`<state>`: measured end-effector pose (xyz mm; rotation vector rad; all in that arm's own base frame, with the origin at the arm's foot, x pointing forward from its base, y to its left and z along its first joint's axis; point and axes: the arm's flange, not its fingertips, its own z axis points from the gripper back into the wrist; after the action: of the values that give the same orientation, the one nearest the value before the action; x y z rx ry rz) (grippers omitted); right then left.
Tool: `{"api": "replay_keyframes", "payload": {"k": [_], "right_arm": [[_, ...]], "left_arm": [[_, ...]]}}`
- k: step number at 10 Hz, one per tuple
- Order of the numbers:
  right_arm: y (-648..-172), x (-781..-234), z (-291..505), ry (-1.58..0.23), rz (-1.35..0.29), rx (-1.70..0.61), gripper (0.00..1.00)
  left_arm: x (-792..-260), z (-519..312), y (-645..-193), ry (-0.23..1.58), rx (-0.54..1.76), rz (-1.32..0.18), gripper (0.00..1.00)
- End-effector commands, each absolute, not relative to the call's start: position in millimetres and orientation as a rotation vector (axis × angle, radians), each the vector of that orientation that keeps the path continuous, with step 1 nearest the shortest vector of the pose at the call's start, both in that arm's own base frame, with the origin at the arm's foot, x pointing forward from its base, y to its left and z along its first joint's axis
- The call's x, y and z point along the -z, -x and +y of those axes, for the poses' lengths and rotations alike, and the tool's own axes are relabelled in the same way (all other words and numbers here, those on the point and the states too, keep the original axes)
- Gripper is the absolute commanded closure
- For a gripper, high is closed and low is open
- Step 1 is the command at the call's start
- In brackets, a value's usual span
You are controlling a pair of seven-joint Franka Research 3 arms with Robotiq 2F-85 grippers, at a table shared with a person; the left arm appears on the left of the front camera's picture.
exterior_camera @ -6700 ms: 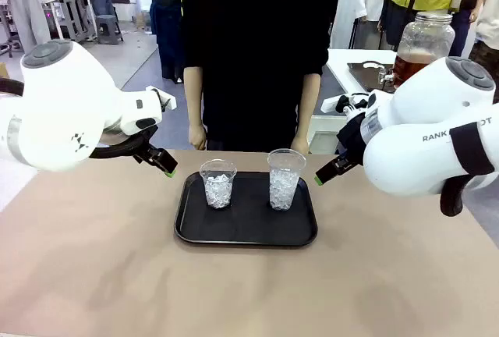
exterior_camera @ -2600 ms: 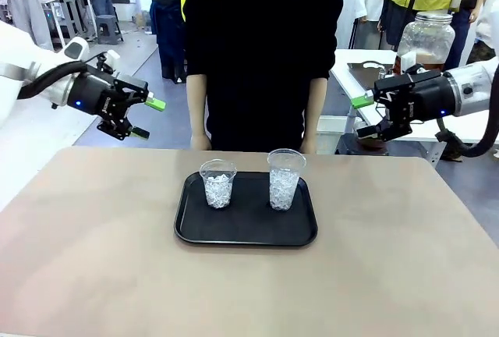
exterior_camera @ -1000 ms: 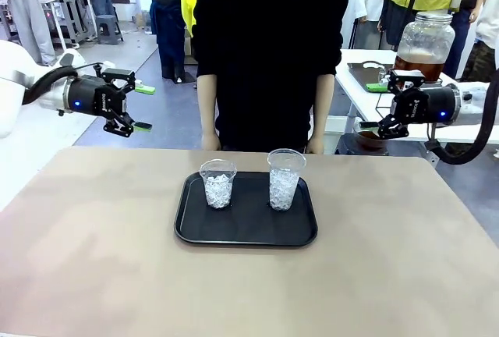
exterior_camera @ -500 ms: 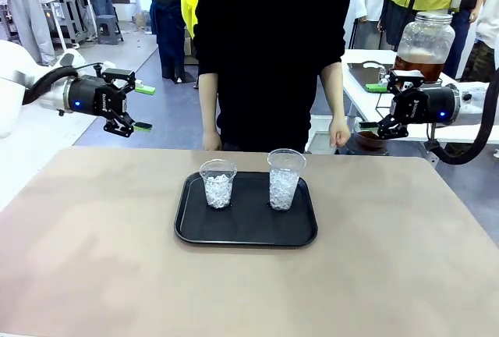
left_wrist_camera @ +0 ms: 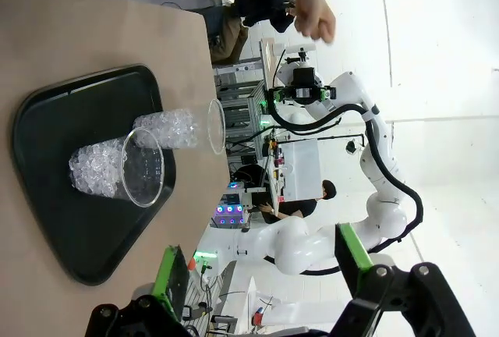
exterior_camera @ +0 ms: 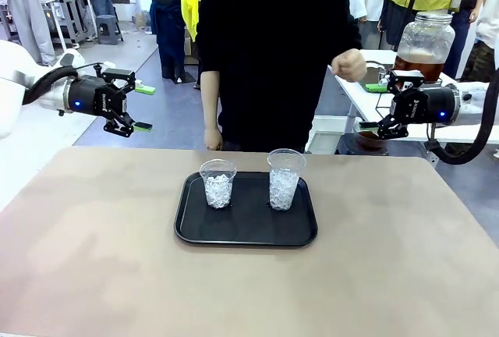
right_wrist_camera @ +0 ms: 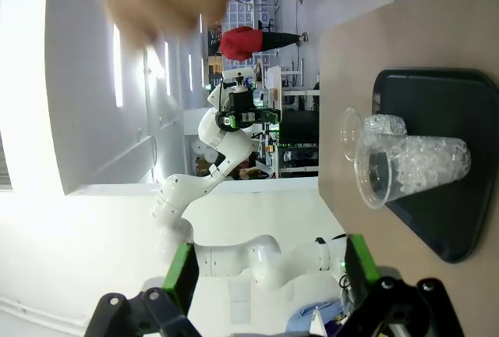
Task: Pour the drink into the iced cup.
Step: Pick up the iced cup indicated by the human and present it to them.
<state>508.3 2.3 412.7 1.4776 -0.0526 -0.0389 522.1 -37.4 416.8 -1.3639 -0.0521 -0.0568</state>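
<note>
Two clear plastic cups of ice stand on a black tray (exterior_camera: 195,232): a shorter iced cup (exterior_camera: 217,184) on the left and a taller iced cup (exterior_camera: 284,179) on the right. The left wrist view shows the shorter cup (left_wrist_camera: 117,169) and the taller cup (left_wrist_camera: 183,126). From the right wrist, the taller cup (right_wrist_camera: 413,165) is nearer than the shorter cup (right_wrist_camera: 374,126). The amber-brown drink (exterior_camera: 407,64) fills the lower part of a big glass jar on a side table at the back right. My left gripper (exterior_camera: 143,108) hangs open beyond the table's far left corner. My right gripper (exterior_camera: 373,107) is open near the jar, holding nothing.
A person in black stands at the far edge behind the tray. One hand (exterior_camera: 348,64) is raised to chest height close to my right gripper, and the other hangs by the table edge (exterior_camera: 211,139). The brown tabletop (exterior_camera: 249,290) lies bare around the tray.
The person's hand on the right of the picture has risen from the table edge to chest height, toward the jar. Both grippers have stayed open and moved higher.
</note>
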Motion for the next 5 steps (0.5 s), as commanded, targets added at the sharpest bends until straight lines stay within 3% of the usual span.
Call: {"api": "replay_keyframes", "payload": {"k": [1,5], "right_arm": [[-507.9,-412.9,2.1,-1.473,-0.059,0.026,0.00],[-507.9,-412.9,2.1,-1.473,-0.059,0.026,0.00]], "left_arm": [[-417.6,-37.5,-522.2,1.363,0.057,-0.055,0.00],[-417.6,-37.5,-522.2,1.363,0.057,-0.055,0.00]]}}
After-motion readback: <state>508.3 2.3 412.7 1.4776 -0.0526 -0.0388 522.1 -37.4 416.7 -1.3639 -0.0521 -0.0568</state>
